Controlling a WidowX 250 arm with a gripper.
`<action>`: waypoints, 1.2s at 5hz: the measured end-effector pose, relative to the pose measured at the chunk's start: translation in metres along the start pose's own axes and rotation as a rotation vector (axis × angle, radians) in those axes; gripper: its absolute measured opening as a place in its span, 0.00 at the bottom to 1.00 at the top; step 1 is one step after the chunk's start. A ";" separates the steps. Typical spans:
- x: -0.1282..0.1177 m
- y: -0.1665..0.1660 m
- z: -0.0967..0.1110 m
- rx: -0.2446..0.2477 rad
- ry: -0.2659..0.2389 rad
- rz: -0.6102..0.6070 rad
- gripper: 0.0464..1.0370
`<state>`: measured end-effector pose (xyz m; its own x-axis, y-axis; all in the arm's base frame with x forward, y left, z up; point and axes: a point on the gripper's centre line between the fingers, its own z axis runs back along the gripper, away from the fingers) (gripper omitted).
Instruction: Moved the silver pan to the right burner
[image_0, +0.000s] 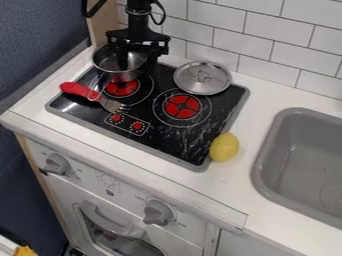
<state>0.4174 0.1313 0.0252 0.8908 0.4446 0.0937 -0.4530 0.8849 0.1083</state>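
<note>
Well, cooktop: beneath the claw, reaching to its right.
Claw: open, one finger inside the pan, one outside its right wall.
Pan: under the claw, by the left burner; an off-centre pinch could tip it.
Lid: right of the claw; a low carry to the right burner could knock it.
Fork: forward of the claw; a dragged pan could catch it.
Lemon: farther forward-right; overshooting could roll it.
</note>
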 end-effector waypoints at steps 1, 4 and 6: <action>-0.005 0.000 -0.008 0.006 -0.001 0.014 0.32; -0.011 0.003 -0.006 0.016 -0.019 0.023 0.04; -0.011 0.012 0.022 0.062 -0.069 0.025 0.04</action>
<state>0.4015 0.1340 0.0473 0.8759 0.4536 0.1643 -0.4779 0.8627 0.1657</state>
